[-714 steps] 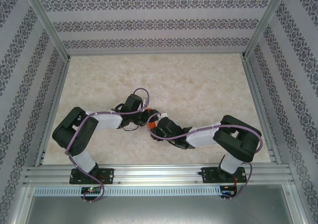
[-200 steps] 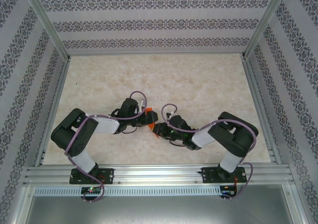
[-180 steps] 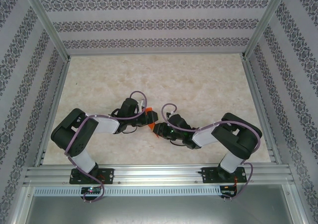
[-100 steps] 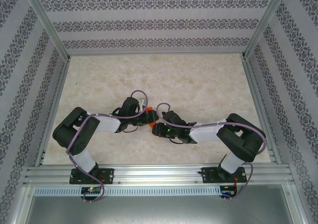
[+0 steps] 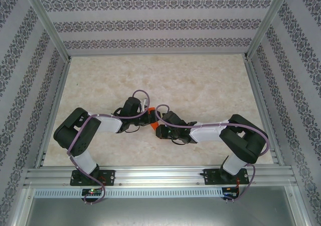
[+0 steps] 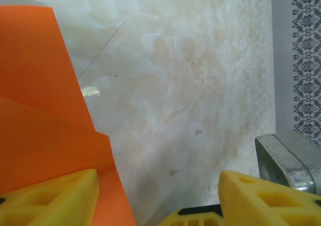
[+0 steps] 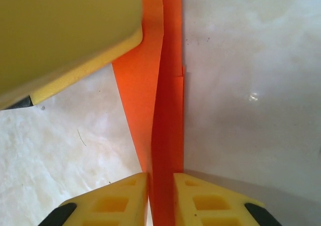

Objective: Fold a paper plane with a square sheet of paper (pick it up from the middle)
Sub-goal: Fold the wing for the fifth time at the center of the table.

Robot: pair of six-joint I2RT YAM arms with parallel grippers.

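On the left half of the table (image 5: 200, 85), the left arm (image 5: 95, 128) reaches in toward the table's middle. The left gripper (image 5: 149, 117) ends there, a little nearer the table's front edge than its back. From its wrist camera the two yellow fingers stand well apart. One finger (image 6: 47, 198) is low on the left and the other (image 6: 266, 196) is low on the right, with bare table between them. The jaws are open and clamp nothing. The orange paper (image 6: 45, 110) lies on the table along the left-hand finger, and its edge reaches a short way into the gap. A diagonal edge shows one layer lapping over another. A grey metal part (image 6: 288, 156) sits just above the right-hand finger; what it belongs to I cannot tell. At the table's middle the two grippers meet almost tip to tip, with scraps of orange showing between them. The right gripper (image 7: 161, 178) is drawn in narrow and is closing on the paper. The paper stands folded between its fingers (image 7: 108, 198) and runs straight away from them in a long creased strip. At the far end of the strip, a broad yellow finger (image 7: 65, 35) covers part of the paper's left side. The right arm (image 5: 235, 141) crosses the table's right half from its base at the front edge.
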